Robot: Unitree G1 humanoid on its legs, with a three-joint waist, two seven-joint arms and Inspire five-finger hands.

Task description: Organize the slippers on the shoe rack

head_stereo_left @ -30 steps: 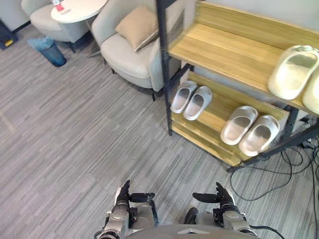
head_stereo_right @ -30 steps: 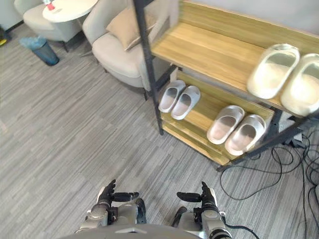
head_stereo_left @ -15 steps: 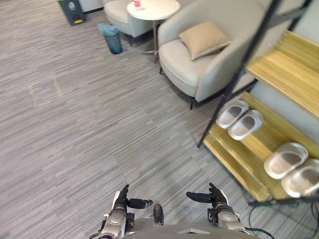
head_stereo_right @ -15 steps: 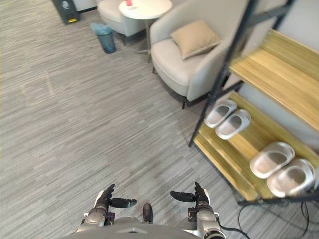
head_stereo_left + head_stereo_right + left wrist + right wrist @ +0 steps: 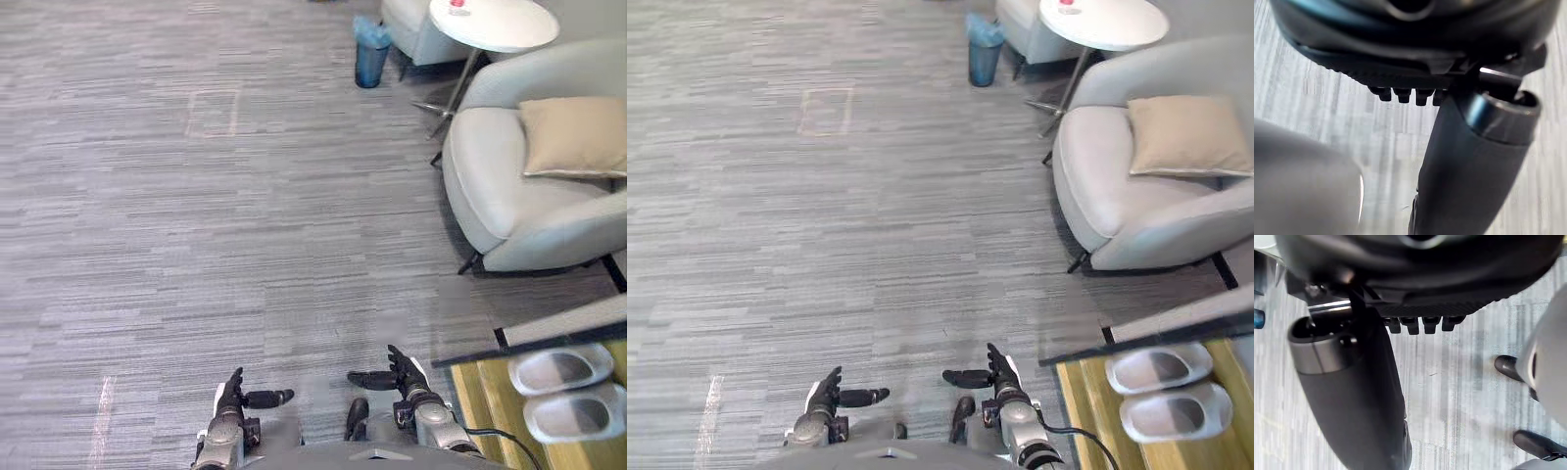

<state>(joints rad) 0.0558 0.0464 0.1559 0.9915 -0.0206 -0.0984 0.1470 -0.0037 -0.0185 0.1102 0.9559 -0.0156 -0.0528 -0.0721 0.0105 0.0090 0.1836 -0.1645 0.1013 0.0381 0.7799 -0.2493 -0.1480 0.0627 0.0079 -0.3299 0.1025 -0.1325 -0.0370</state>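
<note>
Slippers (image 5: 558, 367) paired on shoe rack (image 5: 475, 401) | left hand (image 5: 232, 398), right hand (image 5: 404, 378): fingers straight, empty

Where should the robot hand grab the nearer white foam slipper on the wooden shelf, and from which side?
Probably the rim of the white foam slipper at its end facing the carpet, thumb in the foot opening, fingers outside. It lies flat, sole down, close beside its twin, so one long side is crowded. Come from the wooden shelf's open front with the right robot hand.

Two slippers (image 5: 560, 367), two armchairs (image 5: 509, 196), one cushion (image 5: 573, 137), one round table (image 5: 495, 22), one bin (image 5: 371, 51).
</note>
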